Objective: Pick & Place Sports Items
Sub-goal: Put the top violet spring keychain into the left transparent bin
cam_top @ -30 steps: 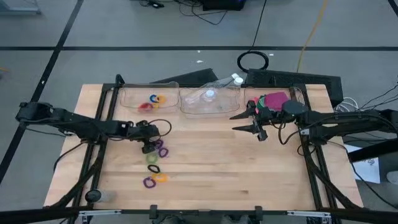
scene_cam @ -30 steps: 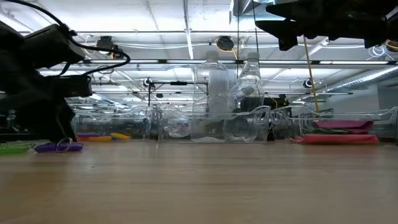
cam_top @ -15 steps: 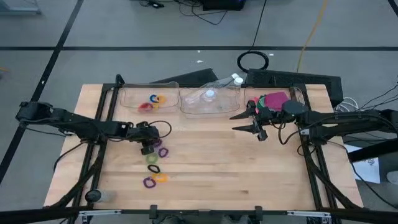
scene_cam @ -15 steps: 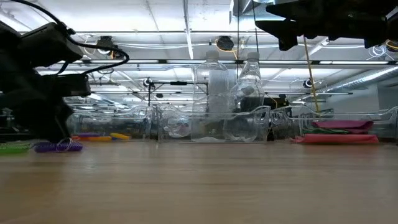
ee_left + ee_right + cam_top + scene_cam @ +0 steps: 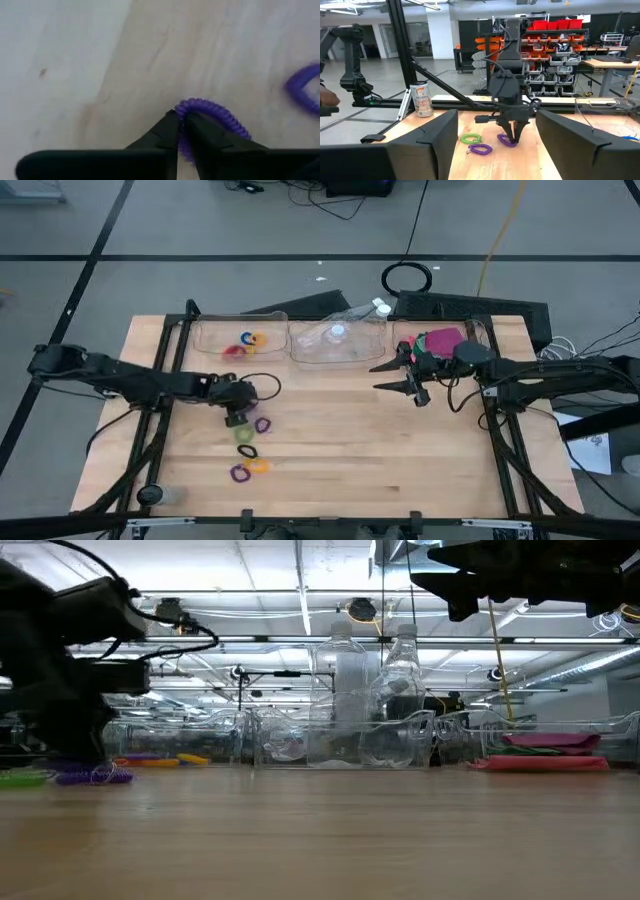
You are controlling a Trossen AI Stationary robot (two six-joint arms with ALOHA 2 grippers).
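My left gripper (image 5: 241, 413) points steeply down at the table's left middle, shut on a purple coiled ring (image 5: 216, 113); the right wrist view shows that ring (image 5: 507, 141) at its fingertips. More rings lie loose close by: purple (image 5: 262, 424), green (image 5: 246, 436), black (image 5: 247, 451), orange (image 5: 259, 466) and purple (image 5: 238, 473). My right gripper (image 5: 386, 377) hovers open and level above the table's right half, in front of the right bin with nothing between its fingers. My left gripper pinches one side of the purple ring's coil (image 5: 183, 111) between its two fingertips (image 5: 169, 126). The fingers slant down from above. The rest of the loop sticks out past the tips, right at the tabletop; I cannot tell whether it is clear of the wood.
Three clear bins stand along the far edge: the left one (image 5: 214, 338) holds orange, yellow and red rings, the middle one (image 5: 336, 340) plastic bottles, the right one (image 5: 478, 332) pink and green flat pieces. Bare wood lies across the middle and near side.
My left gripper has shut on the nearer purple ring, which lay loose beside it a second ago. The other rings have stayed where they were.
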